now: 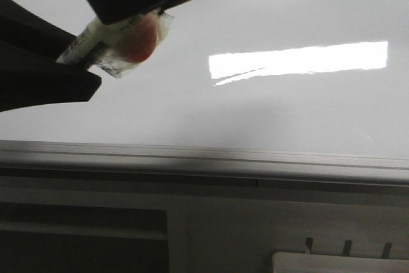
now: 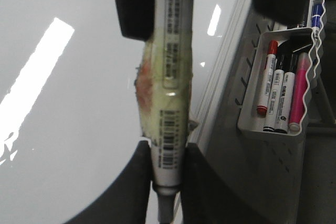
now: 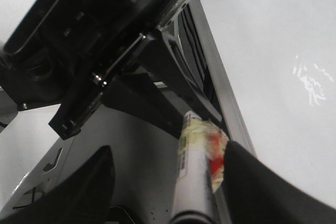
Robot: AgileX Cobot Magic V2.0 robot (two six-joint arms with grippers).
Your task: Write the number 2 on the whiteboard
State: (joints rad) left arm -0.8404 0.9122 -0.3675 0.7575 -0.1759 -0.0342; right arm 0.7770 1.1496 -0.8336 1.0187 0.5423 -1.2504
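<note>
Clamping my left gripper on a pale marker, I have both fingers pressed against its barcode-labelled barrel, which is wrapped midway in yellowish tape with a red blotch. My right gripper stands wide apart with the same marker between its fingers; whether it touches, I cannot tell. Beyond lies the whiteboard, glossy with a bright rectangular reflection, above its grey rail. No drawn digit shows. Farther aside hangs a tray of markers.
</note>
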